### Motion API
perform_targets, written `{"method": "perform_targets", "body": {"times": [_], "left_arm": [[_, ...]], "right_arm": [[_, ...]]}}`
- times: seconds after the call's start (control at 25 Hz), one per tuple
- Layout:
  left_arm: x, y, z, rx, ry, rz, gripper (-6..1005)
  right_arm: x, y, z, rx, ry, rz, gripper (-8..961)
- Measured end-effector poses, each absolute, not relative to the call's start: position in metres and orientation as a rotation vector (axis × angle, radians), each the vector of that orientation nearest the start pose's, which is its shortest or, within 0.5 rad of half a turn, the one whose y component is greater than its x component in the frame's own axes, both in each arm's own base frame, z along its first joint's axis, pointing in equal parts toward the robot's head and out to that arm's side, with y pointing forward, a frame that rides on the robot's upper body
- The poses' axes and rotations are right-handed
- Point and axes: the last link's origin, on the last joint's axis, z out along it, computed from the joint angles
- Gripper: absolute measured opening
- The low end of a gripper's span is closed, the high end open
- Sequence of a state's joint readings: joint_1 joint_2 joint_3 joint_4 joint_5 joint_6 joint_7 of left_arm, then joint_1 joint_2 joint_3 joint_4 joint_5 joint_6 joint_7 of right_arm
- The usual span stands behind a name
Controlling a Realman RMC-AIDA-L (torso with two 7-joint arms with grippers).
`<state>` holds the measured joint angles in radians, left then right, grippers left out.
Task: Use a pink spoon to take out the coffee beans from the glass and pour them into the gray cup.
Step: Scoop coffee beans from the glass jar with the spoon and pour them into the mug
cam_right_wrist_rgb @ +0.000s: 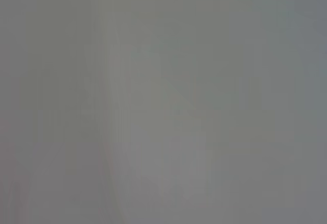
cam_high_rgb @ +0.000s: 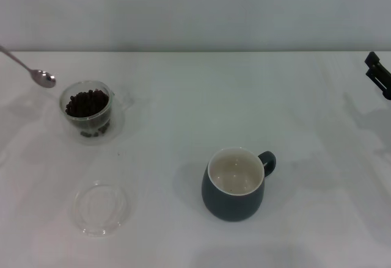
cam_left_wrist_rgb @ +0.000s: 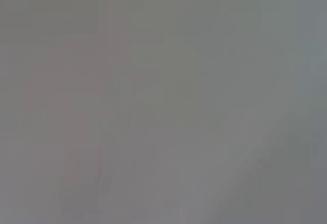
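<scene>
In the head view the glass [cam_high_rgb: 89,114] stands at the left of the white table, filled with dark coffee beans [cam_high_rgb: 87,102]. The spoon [cam_high_rgb: 43,78] hovers just left of the glass rim; only its silver bowl and thin neck show, and its handle runs off the left edge. My left gripper is out of view. The gray cup [cam_high_rgb: 234,195] stands near the front centre with a cream inside that looks empty and its handle turned to the right. My right gripper [cam_high_rgb: 378,74] shows only as black parts at the far right edge, well away from the cup.
A shallow clear glass dish [cam_high_rgb: 101,209] lies in front of the glass, at the front left. The table's far edge meets a plain wall. Both wrist views show only a blank grey surface.
</scene>
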<state>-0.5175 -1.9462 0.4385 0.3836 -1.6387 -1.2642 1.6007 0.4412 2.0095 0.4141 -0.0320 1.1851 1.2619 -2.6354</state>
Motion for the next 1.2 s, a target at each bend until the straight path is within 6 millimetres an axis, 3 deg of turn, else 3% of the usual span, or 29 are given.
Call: {"method": "perform_targets", "body": {"times": [0.36, 1.2], "left_arm": [[-0.303, 0.400, 0.056, -1.855, -1.129, -1.063, 132], [-0.309, 0.401, 0.009, -1.771, -1.305, -0.964, 135]], "right_arm": [[0.372, 0.322, 0.040, -1.570, 0.665, 0.753, 877], [0.383, 0.324, 0.044, -1.526, 0.709, 0.700, 877]]}}
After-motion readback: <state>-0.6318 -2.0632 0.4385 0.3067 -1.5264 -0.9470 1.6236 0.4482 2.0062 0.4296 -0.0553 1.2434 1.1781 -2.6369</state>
